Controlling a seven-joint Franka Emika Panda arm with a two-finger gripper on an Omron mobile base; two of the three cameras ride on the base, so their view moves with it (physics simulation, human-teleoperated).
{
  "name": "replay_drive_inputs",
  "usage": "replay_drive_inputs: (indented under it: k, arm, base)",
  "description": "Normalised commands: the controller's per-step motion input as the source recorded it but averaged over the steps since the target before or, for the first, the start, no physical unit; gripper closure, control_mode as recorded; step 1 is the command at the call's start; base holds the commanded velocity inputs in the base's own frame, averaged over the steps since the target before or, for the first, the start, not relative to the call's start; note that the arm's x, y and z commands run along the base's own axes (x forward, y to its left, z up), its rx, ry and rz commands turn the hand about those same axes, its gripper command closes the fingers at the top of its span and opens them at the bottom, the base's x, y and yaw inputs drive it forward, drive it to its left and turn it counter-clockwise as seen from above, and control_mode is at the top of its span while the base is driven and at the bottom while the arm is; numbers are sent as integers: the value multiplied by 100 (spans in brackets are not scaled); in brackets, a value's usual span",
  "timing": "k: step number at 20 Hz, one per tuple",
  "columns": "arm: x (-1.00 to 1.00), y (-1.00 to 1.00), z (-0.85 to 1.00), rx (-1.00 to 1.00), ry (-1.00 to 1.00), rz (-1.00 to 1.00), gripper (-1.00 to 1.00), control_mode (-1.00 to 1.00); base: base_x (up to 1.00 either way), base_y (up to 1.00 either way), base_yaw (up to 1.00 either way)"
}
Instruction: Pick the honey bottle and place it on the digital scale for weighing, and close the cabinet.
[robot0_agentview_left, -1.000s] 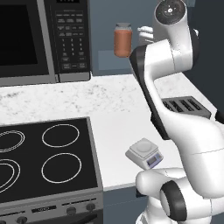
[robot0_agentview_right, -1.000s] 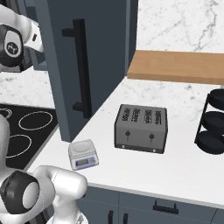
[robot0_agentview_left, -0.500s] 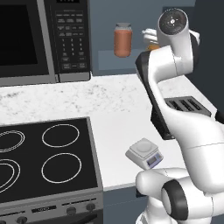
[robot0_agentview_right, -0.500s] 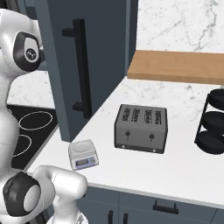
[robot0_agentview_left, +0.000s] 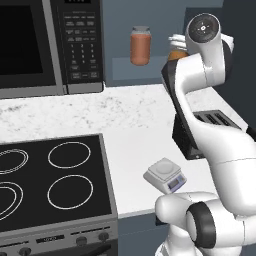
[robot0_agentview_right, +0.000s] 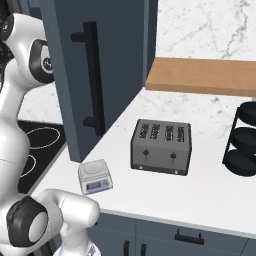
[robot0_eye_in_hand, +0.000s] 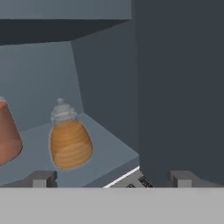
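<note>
Arm raised high, elbow bent, wrist up at 1 o'clock in left base view; gripper jaws spread wide, holding nothing.

Honey bottle: translucent amber, ribbed, slight gloss (pale cap). Cabinet: matt slate-blue. Counter: speckled white stone. Toaster: dull grey metal. Shelf: wood.
</note>
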Motion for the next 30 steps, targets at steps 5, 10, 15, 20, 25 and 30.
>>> replay_drive_inputs:
  k: [5, 10, 15, 20, 25, 30]
  arm:
    - [33, 0, 0, -10, 0, 0, -100, -100]
    - [34, 0, 0, -5, -4, 0, -100, -100]
    - [40, 0, 0, 0, 0, 0, -100, -100]
    - [35, 0, 0, 0, -3, 0, -100, -100]
    - [31, 3, 4, 2, -1, 7, -100, -100]
    - [35, 9, 0, 0, 0, 4, -100, -100]
  base:
    - [0, 0, 0]
    - [0, 0, 0]
    - [0, 0, 0]
    - [0, 0, 0]
    - [0, 0, 0]
    - [0, 0, 0]
